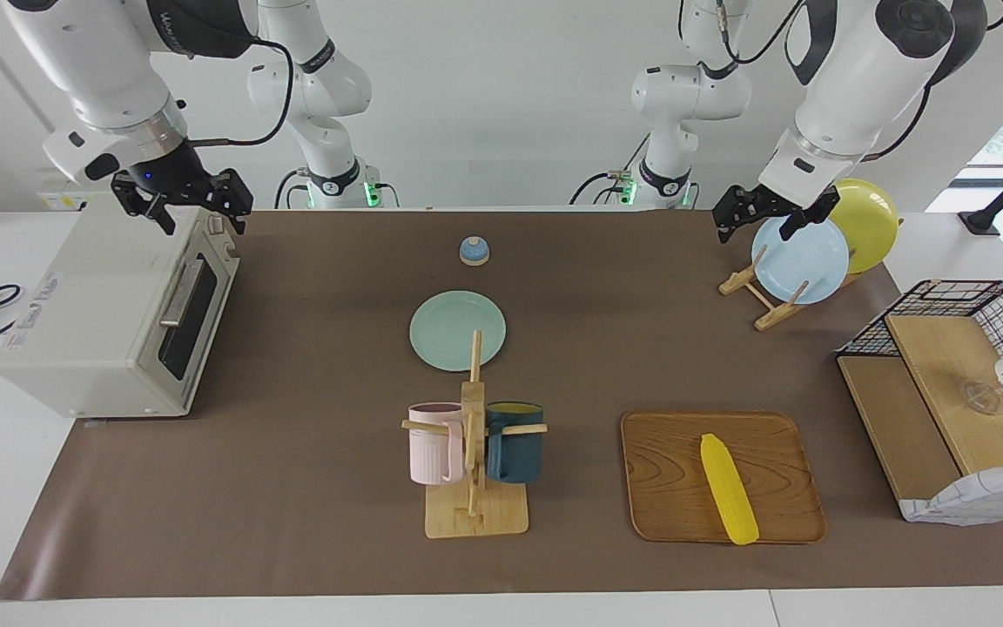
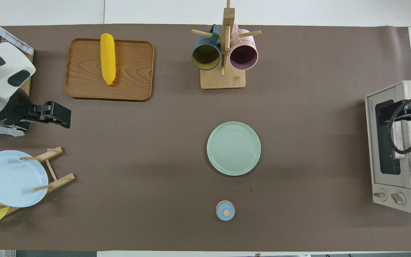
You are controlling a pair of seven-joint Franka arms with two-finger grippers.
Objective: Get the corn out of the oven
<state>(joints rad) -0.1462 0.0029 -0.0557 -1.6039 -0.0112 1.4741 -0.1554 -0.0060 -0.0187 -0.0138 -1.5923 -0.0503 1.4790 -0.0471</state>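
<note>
at the upper left of the facing view we see the right gripper [image 1: 197,209] over the oven [image 1: 110,322], door shut, jaws apart. at upper right the left gripper [image 1: 771,216] hangs spread over the plate rack [image 1: 763,300]. at lower right the corn [image 1: 728,501] lies on the wooden tray [image 1: 667,470].

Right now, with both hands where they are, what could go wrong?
1. The corn lies on the tray, tip over the rim; a nudge might roll it off.
2. The right hand hangs over the oven, whose door looks shut; dropping straight down could hit the top.
3. The left hand is by the blue plate in its rack; a swing might knock it.
</note>
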